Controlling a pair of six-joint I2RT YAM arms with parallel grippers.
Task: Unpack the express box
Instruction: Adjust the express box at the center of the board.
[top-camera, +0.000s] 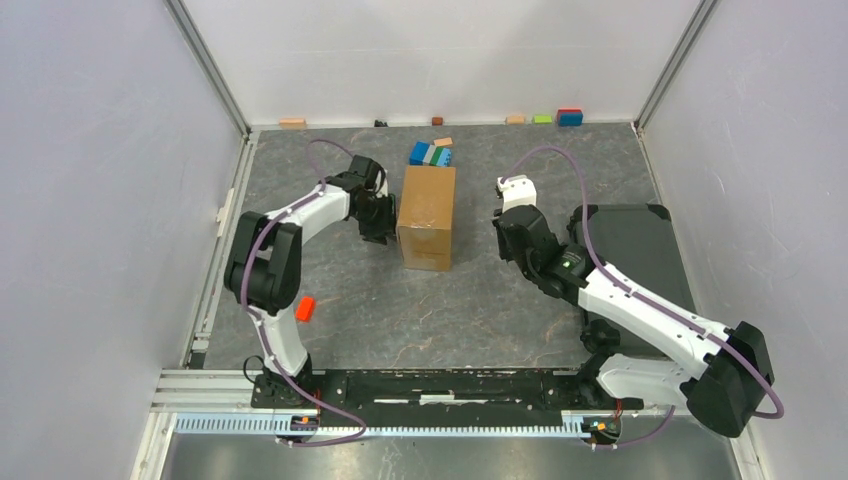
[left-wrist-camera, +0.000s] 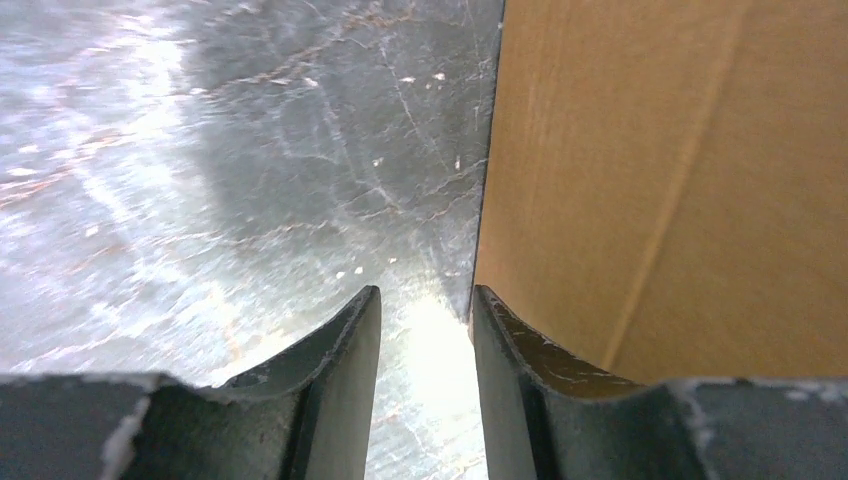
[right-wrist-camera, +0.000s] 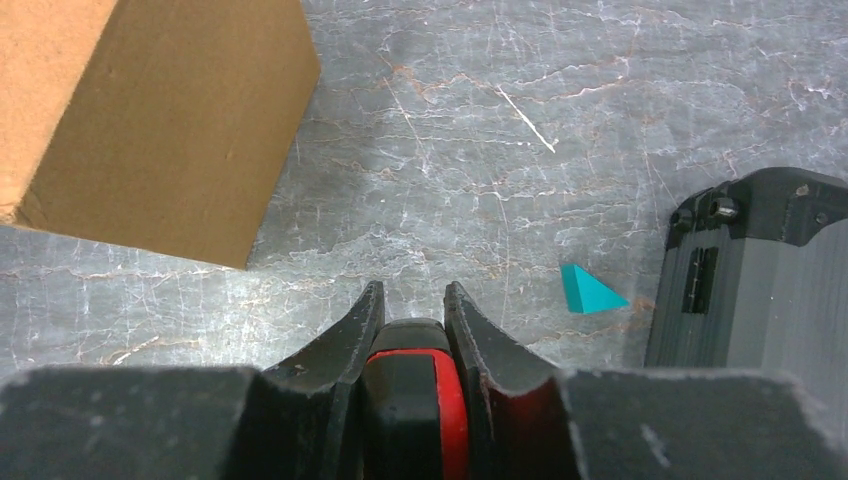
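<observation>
The express box (top-camera: 427, 217) is a closed brown carton standing in the middle of the table. It fills the right half of the left wrist view (left-wrist-camera: 680, 180) and the upper left of the right wrist view (right-wrist-camera: 170, 130). My left gripper (top-camera: 378, 218) is at the box's left side, low to the table. Its jaws (left-wrist-camera: 424, 295) are a little apart with nothing between them, and one finger (left-wrist-camera: 500, 340) lies against the carton wall. My right gripper (top-camera: 507, 207) is to the right of the box, apart from it. It is shut (right-wrist-camera: 412, 290) on a black and red tool (right-wrist-camera: 415, 390).
A black suitcase (top-camera: 625, 240) lies to the right under my right arm, also in the right wrist view (right-wrist-camera: 760, 270). A teal wedge block (right-wrist-camera: 590, 292) lies beside it. A blue-green block cluster (top-camera: 432, 153) sits behind the box. An orange block (top-camera: 305, 308) lies near left. Small blocks line the back wall.
</observation>
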